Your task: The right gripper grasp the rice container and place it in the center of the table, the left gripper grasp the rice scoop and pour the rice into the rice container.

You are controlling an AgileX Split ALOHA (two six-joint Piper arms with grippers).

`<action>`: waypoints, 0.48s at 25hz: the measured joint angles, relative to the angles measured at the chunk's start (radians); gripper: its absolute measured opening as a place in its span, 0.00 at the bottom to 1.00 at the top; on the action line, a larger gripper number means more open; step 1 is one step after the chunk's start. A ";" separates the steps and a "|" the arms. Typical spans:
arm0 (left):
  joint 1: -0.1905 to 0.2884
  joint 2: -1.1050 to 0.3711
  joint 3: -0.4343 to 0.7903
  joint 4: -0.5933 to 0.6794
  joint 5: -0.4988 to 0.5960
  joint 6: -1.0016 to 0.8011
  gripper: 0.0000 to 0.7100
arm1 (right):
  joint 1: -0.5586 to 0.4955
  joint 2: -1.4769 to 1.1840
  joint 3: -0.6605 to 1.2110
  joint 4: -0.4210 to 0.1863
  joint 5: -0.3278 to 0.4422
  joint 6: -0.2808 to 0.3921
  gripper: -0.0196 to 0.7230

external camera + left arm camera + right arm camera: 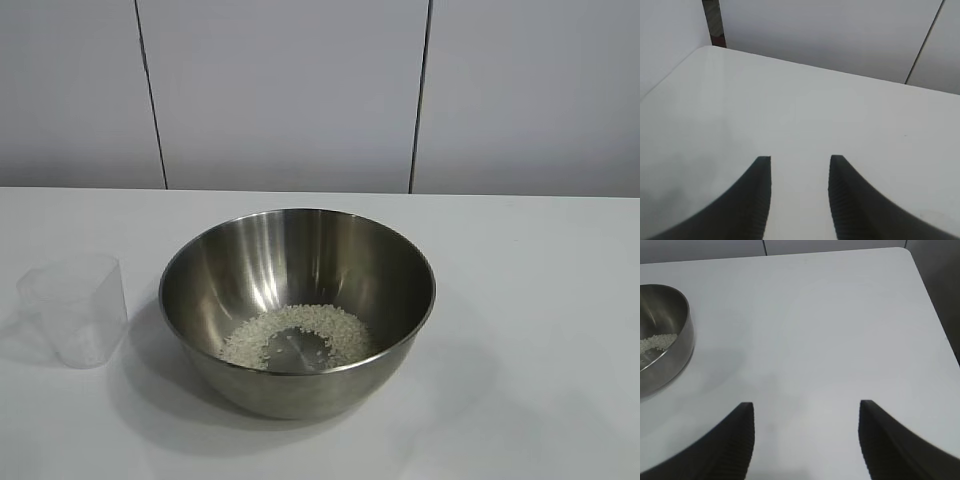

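Note:
The rice container (297, 306), a large shiny steel bowl, stands in the middle of the white table (540, 300) with white rice (296, 333) spread in its bottom. The rice scoop (75, 308), a small translucent plastic cup, stands upright and empty just left of the bowl. Neither arm shows in the exterior view. My left gripper (800, 161) is open over bare table, holding nothing. My right gripper (807, 405) is open wide and empty over bare table, with the bowl (662, 335) off to one side and apart from it.
Grey wall panels (290, 90) rise behind the table's far edge. The table's corner and edges show in both wrist views (707, 49) (905, 250).

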 joint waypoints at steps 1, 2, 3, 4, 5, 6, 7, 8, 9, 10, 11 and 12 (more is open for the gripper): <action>-0.003 -0.052 0.000 0.008 0.027 0.000 0.39 | 0.000 0.000 0.000 0.000 0.000 0.000 0.59; -0.011 -0.109 0.000 0.012 0.053 0.001 0.39 | 0.000 0.000 0.000 0.000 0.001 0.000 0.59; -0.019 -0.170 0.000 0.013 0.092 0.005 0.39 | 0.000 0.000 0.000 0.000 0.001 0.000 0.59; -0.030 -0.223 -0.001 0.014 0.132 0.013 0.39 | 0.000 0.000 0.000 0.000 0.000 0.000 0.59; -0.040 -0.277 -0.003 0.017 0.172 0.022 0.39 | 0.000 0.000 0.000 0.000 0.000 0.000 0.59; -0.055 -0.345 -0.010 0.017 0.220 0.032 0.39 | 0.000 0.000 0.000 0.000 0.000 0.000 0.59; -0.071 -0.414 -0.021 0.022 0.281 0.043 0.39 | 0.000 0.000 0.000 0.000 0.000 0.000 0.59; -0.086 -0.485 -0.036 0.029 0.348 0.050 0.39 | 0.000 0.000 0.000 0.000 0.000 0.000 0.59; -0.104 -0.545 -0.050 0.033 0.404 0.056 0.39 | 0.000 0.000 0.000 0.000 0.000 0.000 0.59; -0.123 -0.627 -0.072 0.036 0.472 0.059 0.39 | 0.000 0.000 0.000 0.000 0.000 0.000 0.59; -0.144 -0.696 -0.091 0.036 0.539 0.064 0.39 | 0.000 0.000 0.000 0.000 0.000 0.000 0.59; -0.162 -0.753 -0.107 0.036 0.606 0.075 0.39 | 0.000 0.000 0.000 0.000 0.000 0.000 0.59</action>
